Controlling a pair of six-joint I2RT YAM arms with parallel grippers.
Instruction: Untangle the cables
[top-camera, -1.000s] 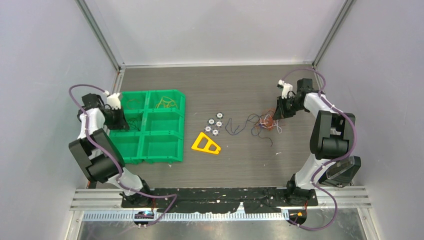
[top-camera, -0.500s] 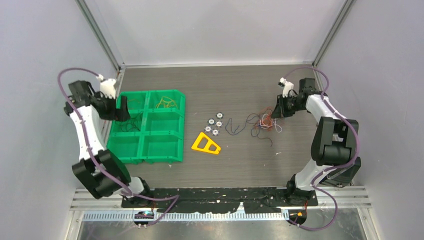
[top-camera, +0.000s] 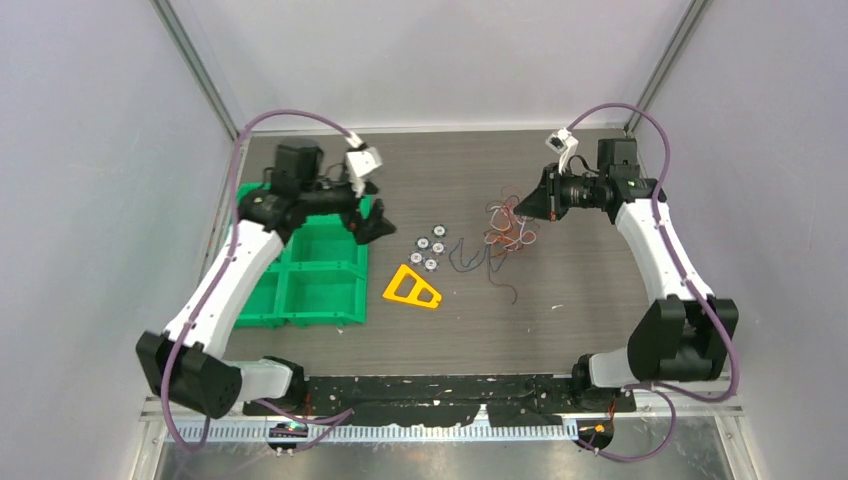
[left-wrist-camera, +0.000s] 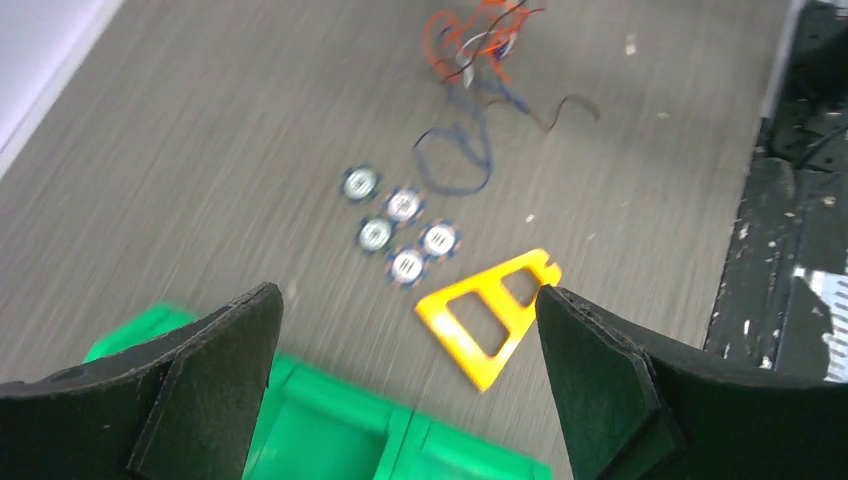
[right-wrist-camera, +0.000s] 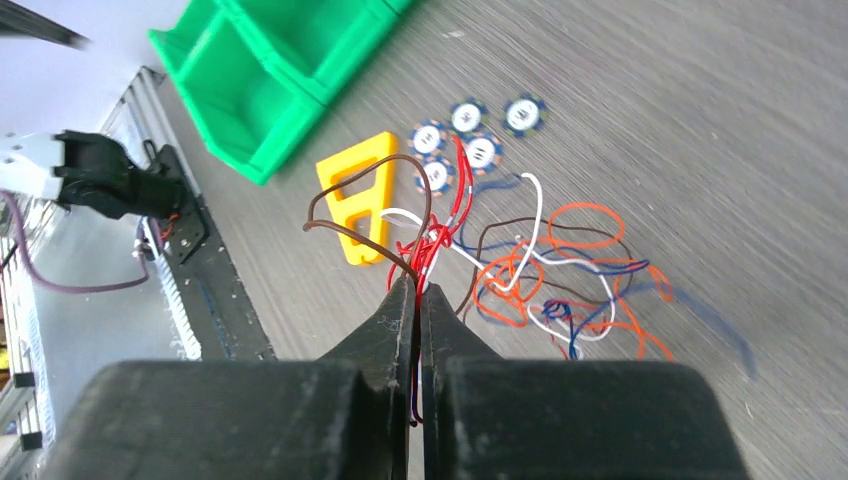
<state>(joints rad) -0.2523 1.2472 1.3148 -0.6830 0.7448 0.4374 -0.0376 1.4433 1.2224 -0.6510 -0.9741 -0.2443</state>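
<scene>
The cables (top-camera: 505, 232) are a tangle of red, orange, white, blue and brown wires on the dark table, right of centre. My right gripper (top-camera: 518, 208) is shut on several red and brown strands at the tangle's upper edge, and they rise from the table into its jaws. The right wrist view shows the pinched strands at that gripper (right-wrist-camera: 418, 285), with the remaining cables (right-wrist-camera: 560, 270) loose beyond. A blue strand (top-camera: 465, 255) trails left. My left gripper (top-camera: 372, 225) hangs open and holds nothing over the right rim of the green bin. The left wrist view shows the cables (left-wrist-camera: 480, 40) far ahead of this gripper (left-wrist-camera: 405, 295).
A green bin tray (top-camera: 300, 290) with several compartments stands at the left. A yellow triangular frame (top-camera: 412, 288) lies near the centre. Several small round blue-and-white discs (top-camera: 428, 250) sit between it and the cables. Walls close in the table on three sides.
My left gripper has opened and swung from the bin's left side to its right rim. My right gripper, still shut, has moved left and up, pulling the cable tangle with it.
</scene>
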